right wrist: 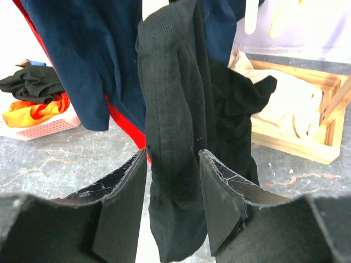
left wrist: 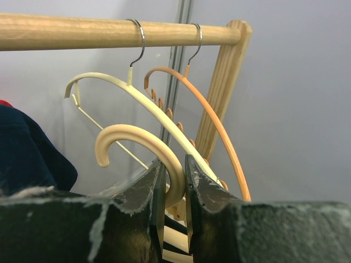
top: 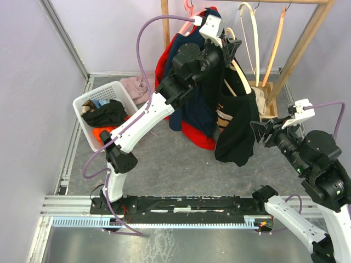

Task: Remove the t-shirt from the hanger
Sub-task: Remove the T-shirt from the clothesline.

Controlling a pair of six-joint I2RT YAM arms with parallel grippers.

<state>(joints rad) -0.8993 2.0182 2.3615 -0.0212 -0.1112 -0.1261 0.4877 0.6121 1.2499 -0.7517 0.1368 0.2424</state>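
Observation:
A black t-shirt [top: 236, 131] hangs from a cream wooden hanger [top: 240, 78] that is off the rail. My left gripper [top: 230, 49] is shut on that hanger's curved hook [left wrist: 143, 138], jaws pinching it from both sides [left wrist: 174, 164]. My right gripper [top: 262, 130] sits low at the shirt's right side. In the right wrist view a hanging fold of the t-shirt [right wrist: 170, 109] drops between the parted jaws of the right gripper [right wrist: 171, 159], with a small gap on the left side; the gripper is open around it.
A wooden rail [left wrist: 82, 30] carries a bare cream hanger [left wrist: 109, 82] and an orange one [left wrist: 219, 126]. Navy and red garments [top: 192, 109] hang left of the t-shirt. A white basket [top: 118, 90] with clothes stands at left, a wooden crate [right wrist: 307, 137] at right.

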